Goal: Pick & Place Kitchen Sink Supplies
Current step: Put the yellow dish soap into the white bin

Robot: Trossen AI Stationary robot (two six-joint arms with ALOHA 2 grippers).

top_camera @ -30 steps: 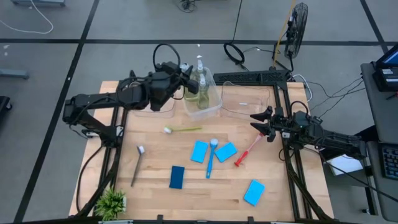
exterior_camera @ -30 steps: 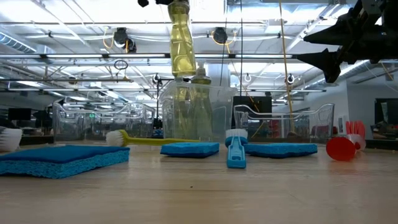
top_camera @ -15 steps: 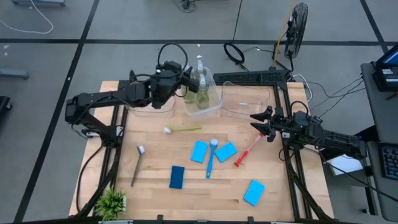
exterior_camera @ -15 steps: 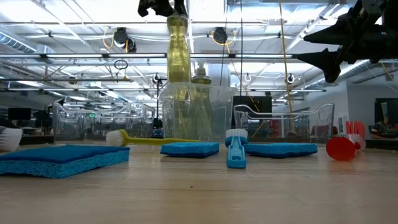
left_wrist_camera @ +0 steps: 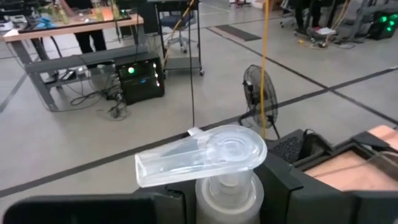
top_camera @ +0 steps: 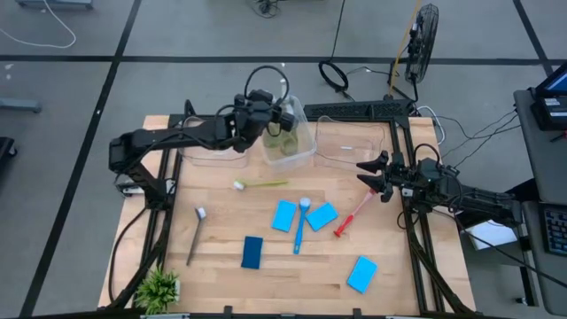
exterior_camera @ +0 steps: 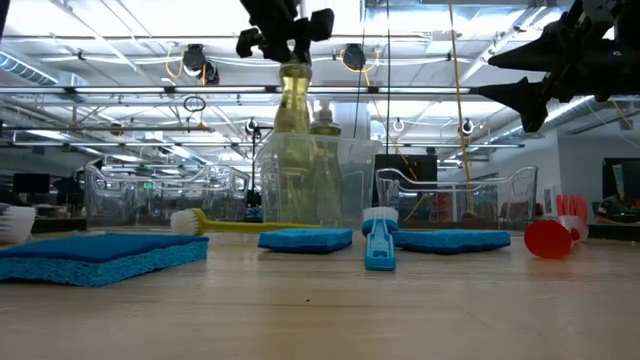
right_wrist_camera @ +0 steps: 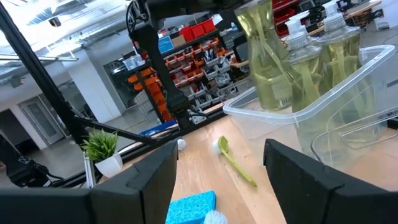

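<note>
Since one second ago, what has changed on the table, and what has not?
The left gripper, shut on a soap bottle, carried it over the clear bin and lowered it in beside the other bottles; it has not let go. The right gripper stays open above the table's right side. The sponges and brushes have not moved.

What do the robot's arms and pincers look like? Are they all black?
Yes, nearly. Both arms are dark, thin and jointed, made of tube-like links. A black cable loops above the left pincer. The right pincer ends in two pointed dark fingers like a beak. Up close, the right pincer's fingers are tapered black wedges. No coloured markings show.
</note>
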